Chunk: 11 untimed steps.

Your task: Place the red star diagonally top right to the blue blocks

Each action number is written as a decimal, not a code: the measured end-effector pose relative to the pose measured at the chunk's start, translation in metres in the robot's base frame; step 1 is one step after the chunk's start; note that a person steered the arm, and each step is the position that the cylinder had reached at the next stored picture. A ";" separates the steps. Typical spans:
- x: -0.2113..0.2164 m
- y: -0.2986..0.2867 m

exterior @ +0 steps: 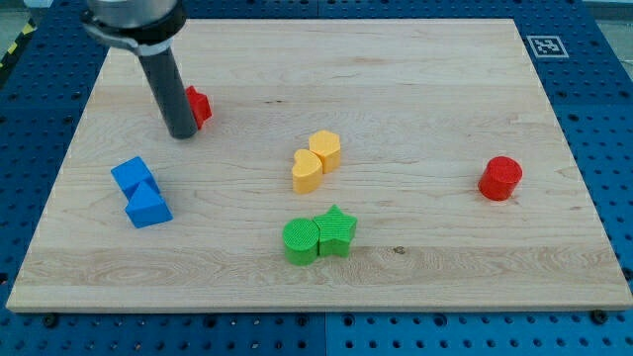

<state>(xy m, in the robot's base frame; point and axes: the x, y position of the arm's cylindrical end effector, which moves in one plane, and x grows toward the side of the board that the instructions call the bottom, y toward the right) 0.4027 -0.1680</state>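
The red star (200, 105) lies near the view's upper left, partly hidden behind my rod. My tip (182, 133) rests on the board touching or just left of the star's lower left side. Two blue blocks sit together below and to the left: a blue cube (133, 176) and a blue block (148, 207) just beneath it. The red star lies up and to the right of the blue blocks, with a gap between them.
Two yellow blocks (316, 160) touch each other at the middle. A green cylinder (301, 241) and a green star (337, 230) sit together below them. A red cylinder (500, 178) stands at the right. The blue table has a marker tag (543, 45) just right of the wooden board's top right corner.
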 end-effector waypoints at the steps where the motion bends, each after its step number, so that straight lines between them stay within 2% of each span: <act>1: -0.026 0.000; 3: -0.034 -0.066; 4: -0.054 -0.060; 7: -0.060 0.066; 11: -0.113 0.216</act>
